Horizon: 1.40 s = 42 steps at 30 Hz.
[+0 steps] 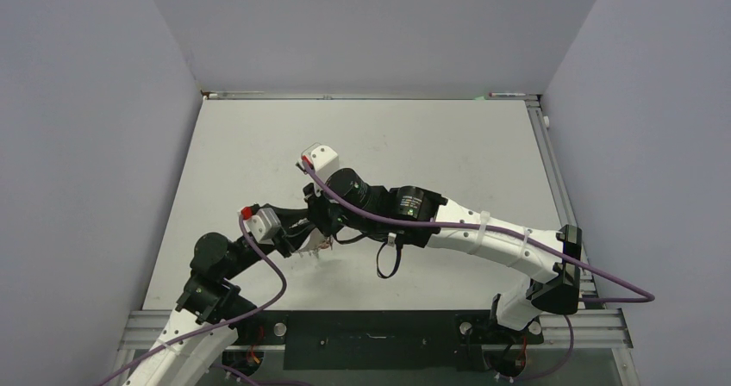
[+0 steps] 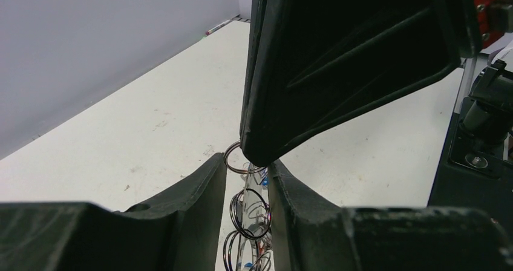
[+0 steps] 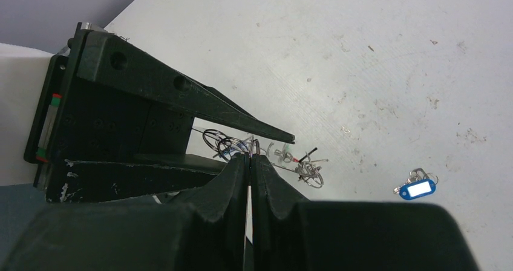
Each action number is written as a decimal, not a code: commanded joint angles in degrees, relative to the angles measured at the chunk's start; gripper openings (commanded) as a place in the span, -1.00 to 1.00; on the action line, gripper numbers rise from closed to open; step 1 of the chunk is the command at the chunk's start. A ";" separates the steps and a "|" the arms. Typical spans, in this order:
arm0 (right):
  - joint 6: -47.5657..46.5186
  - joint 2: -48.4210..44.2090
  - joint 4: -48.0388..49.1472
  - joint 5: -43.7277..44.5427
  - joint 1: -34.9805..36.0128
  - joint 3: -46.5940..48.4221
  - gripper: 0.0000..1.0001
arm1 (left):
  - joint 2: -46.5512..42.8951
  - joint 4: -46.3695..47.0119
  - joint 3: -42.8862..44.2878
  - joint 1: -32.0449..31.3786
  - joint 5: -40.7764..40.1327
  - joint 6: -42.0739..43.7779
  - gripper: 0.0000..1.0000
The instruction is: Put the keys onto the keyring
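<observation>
Right gripper [image 3: 249, 162] clamps the keyring [image 3: 254, 145] well above the table. Left gripper [image 2: 248, 175] straddles the keys [image 2: 251, 213], grip unclear. A tug could spill them. Blue-tagged key [image 3: 417, 188] lies apart.

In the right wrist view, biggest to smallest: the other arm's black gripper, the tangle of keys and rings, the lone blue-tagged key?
1. left gripper, by far, though nearness to the camera may flatter it.
2. tangle of keys and rings.
3. blue-tagged key.
</observation>
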 commanded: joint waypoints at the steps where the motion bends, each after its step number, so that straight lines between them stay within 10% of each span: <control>1: 0.64 -2.31 3.82 0.45 0.72 0.61 -0.90 | 0.34 1.34 2.05 0.01 -0.94 -0.09 -0.45; 26: 0.70 -2.03 4.37 0.10 0.80 0.12 -0.90 | -0.28 2.49 1.72 0.01 1.03 -1.13 -0.34; 42: 0.88 -2.55 4.83 0.15 0.82 -0.59 -0.90 | -0.62 2.13 2.05 0.01 1.38 -1.03 -1.00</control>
